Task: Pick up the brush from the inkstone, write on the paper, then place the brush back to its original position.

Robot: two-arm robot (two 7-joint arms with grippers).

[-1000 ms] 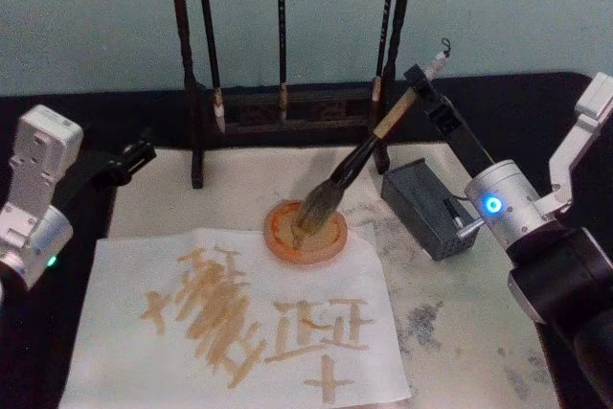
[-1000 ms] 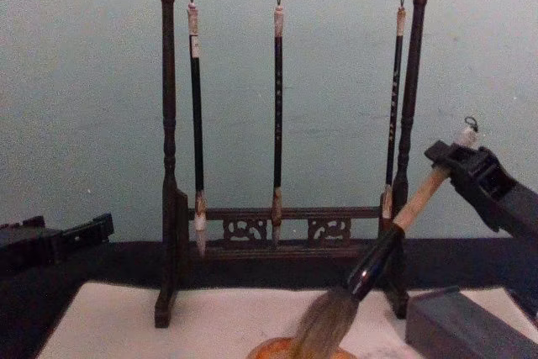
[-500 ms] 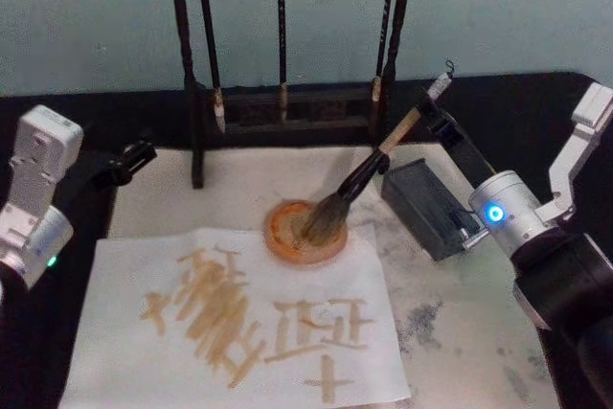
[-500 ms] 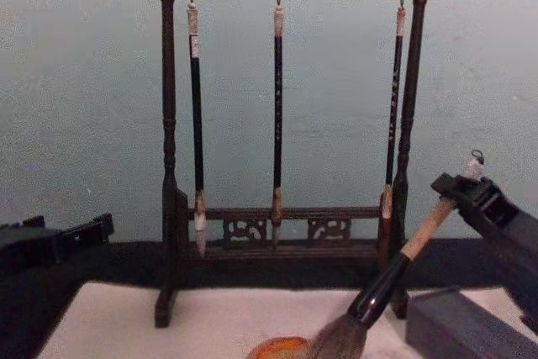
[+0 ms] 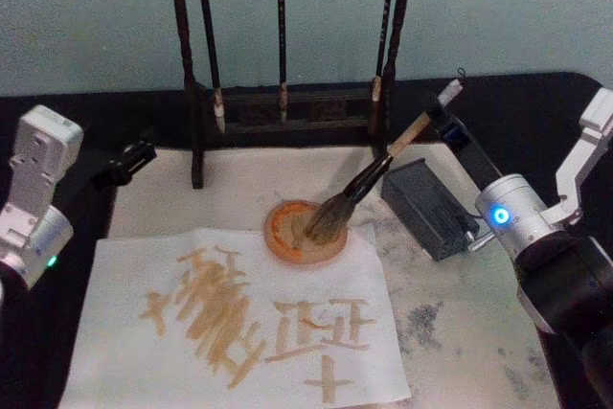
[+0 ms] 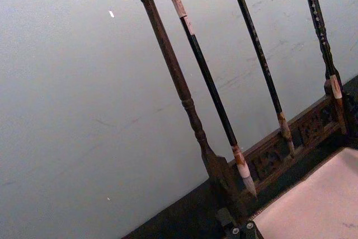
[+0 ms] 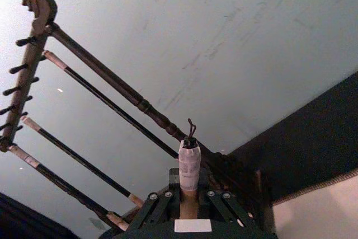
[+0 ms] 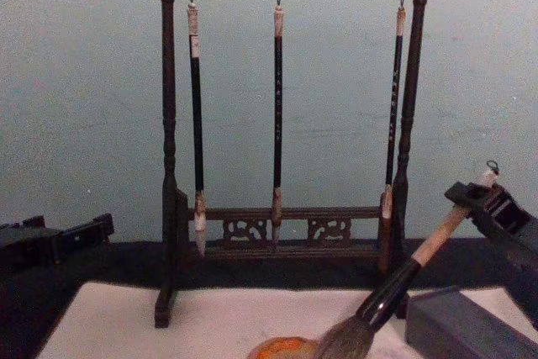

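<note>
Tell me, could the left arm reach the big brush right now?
Probably not easily. The left gripper sits off at the table's left edge, while the brush is tilted over the orange dish, its handle end already clamped by the right gripper.

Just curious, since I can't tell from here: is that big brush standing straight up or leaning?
Leaning. The brush tilts with its bristles in the orange dish, and its handle slants up toward the right gripper, which grips its top.

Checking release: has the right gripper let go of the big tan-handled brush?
No, the right gripper grips the tan-handled brush near its whitish end.
</note>
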